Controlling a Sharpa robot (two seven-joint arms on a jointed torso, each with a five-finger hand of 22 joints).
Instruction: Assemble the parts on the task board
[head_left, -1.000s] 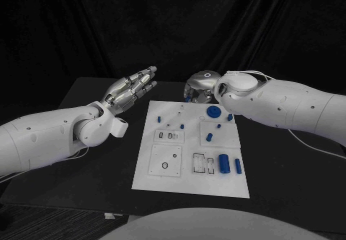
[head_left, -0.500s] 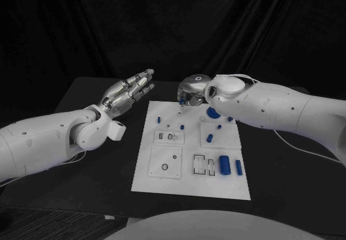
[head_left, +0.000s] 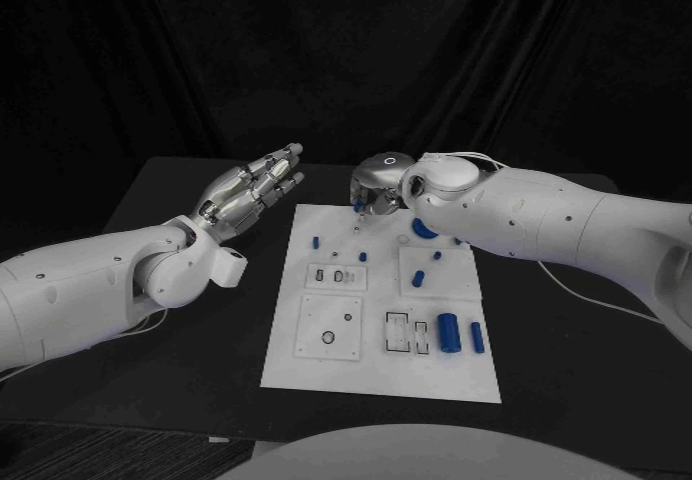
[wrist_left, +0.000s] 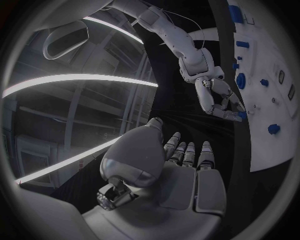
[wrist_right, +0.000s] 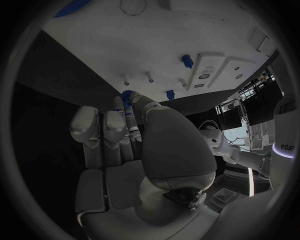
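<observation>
Pinching a small blue part (wrist_right: 127, 95), right hand (head_left: 378, 185) hovers at task board (head_left: 325, 368) far edge; left hand (head_left: 257, 185) spread.

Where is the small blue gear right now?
The small blue gear is pinched in the right hand, held just above the task board's far edge.
</observation>
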